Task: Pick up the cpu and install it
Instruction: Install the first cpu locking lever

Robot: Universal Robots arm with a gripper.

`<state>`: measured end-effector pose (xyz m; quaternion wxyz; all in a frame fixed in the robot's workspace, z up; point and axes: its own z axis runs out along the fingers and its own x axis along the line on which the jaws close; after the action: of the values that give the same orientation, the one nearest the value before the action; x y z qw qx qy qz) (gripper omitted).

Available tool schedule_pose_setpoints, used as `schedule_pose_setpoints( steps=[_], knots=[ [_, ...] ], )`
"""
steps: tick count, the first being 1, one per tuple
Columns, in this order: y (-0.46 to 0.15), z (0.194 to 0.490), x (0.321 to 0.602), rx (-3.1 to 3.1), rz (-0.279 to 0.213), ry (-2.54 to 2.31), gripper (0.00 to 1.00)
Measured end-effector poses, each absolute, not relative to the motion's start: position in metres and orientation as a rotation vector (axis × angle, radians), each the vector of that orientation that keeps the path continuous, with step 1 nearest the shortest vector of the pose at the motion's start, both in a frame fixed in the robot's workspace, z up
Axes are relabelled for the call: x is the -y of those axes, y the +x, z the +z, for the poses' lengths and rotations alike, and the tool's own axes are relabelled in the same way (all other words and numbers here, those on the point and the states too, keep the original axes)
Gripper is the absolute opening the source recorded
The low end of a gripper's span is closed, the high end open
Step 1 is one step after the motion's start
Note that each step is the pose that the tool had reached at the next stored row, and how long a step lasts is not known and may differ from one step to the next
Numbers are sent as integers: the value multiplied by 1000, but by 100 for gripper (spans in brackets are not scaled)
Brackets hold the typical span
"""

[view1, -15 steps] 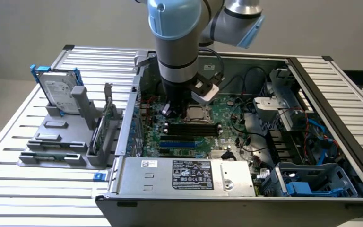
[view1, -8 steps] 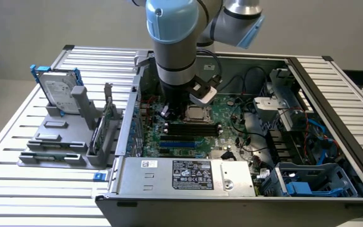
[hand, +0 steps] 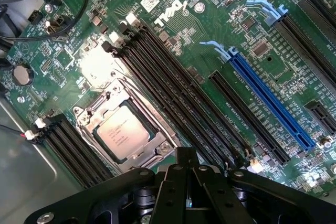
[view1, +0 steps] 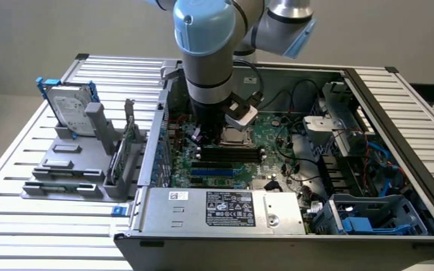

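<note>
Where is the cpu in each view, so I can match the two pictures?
Exterior view: the cpu sits in its socket on the motherboard, just under the arm's wrist.
Wrist view: the cpu lies in the metal socket frame, near the gripper.
Shared landmark: the black memory slots beside the socket.

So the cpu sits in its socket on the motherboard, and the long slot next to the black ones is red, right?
Not quite. The cpu does sit in its socket, but the long slot is blue, not red, as the wrist view shows.
</note>
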<state>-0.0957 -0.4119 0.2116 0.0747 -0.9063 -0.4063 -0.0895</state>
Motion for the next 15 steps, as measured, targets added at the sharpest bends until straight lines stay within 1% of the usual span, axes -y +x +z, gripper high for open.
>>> schedule_pose_setpoints(
  steps=[15],
  knots=[
    [-97,203,406,1217,-272,-2715,11]
  ],
)
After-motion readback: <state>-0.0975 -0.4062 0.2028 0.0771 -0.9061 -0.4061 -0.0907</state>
